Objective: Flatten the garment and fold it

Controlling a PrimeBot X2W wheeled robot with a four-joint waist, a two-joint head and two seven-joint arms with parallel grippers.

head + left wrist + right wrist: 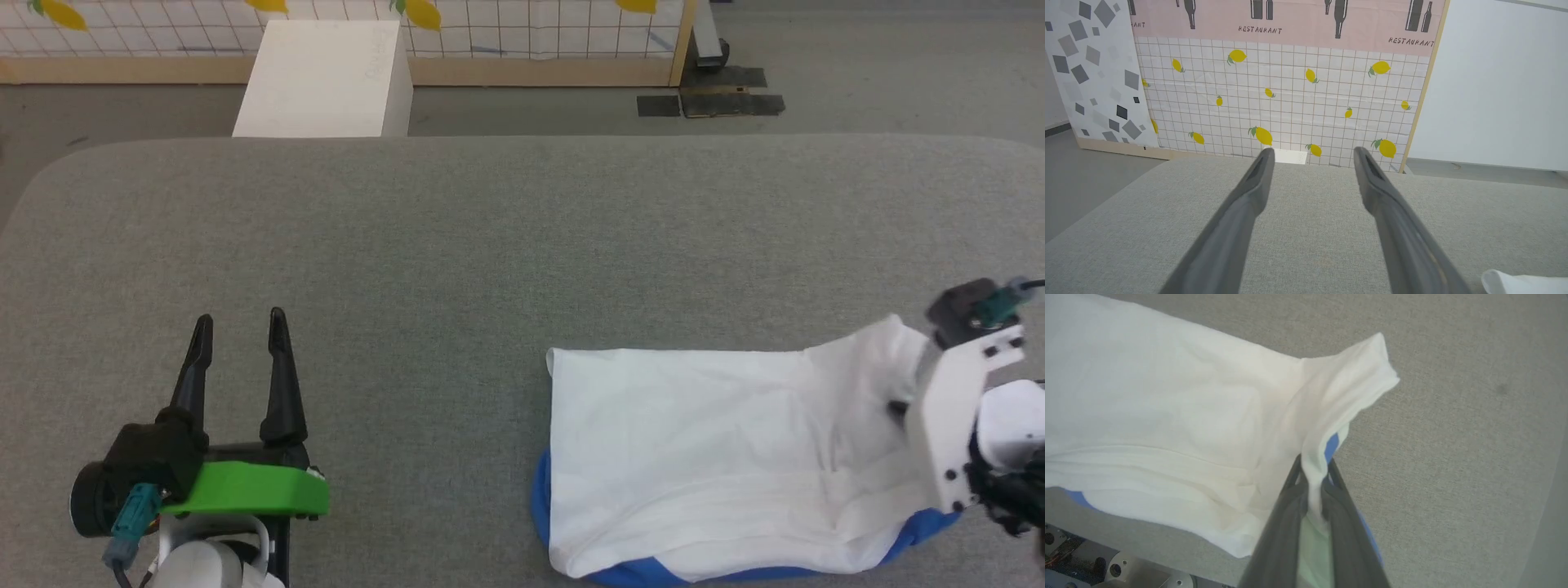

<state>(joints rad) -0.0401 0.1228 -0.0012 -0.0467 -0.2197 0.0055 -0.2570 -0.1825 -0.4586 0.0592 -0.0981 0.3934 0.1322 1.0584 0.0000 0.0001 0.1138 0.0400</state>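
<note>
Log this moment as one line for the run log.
left fingers: open, empty, over table | right fingers: shut on shirt edge, edge raised | fold: unfinished

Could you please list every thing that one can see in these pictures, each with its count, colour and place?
garment: one, white with blue edges, lying on the table's near right part
table: one, grey cloth top, spans the head view
box: one, white, beyond the table's far edge
lemon panel: one, white grid with yellow lemons, behind the table
diamond panel: one, white with grey diamonds, beside the lemon panel
floor plates: a few, black, floor beyond the table
left gripper: one, dark fingers, open above the table's near left
right gripper: one, dark fingers, shut on the garment's right end
</note>
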